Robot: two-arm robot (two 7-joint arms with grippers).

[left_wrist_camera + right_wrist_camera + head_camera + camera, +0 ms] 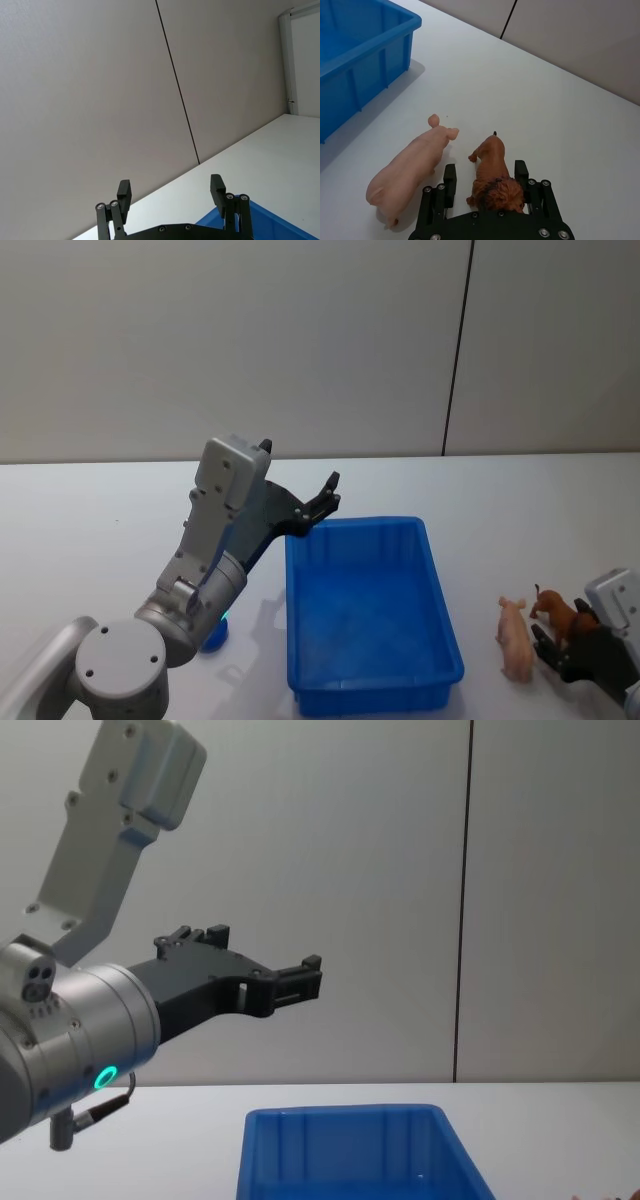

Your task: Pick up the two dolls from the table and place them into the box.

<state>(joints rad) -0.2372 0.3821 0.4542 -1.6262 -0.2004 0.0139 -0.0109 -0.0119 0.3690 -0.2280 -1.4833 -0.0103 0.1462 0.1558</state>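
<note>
Step in hand, as judged: first grasp.

- Right hand point(485, 170): sitting low at the table's point(100, 530) near right corner, straddling the brown doll point(490, 150). Its fingers are spread and not yet clamping.
- Pig doll point(415, 160): lying just beside the brown doll.
- Left hand point(328, 494): hovering released and empty over the box's point(370, 698) far left corner.
- Next move: closing, lifting, carrying boxward.

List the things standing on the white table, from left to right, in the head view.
Bright blue rectangular plastic bin, pale pink toy pig, brown four-legged toy animal. Left out: the open right hand, overlapping the brown animal, and the open left hand, over the bin's edge.
</note>
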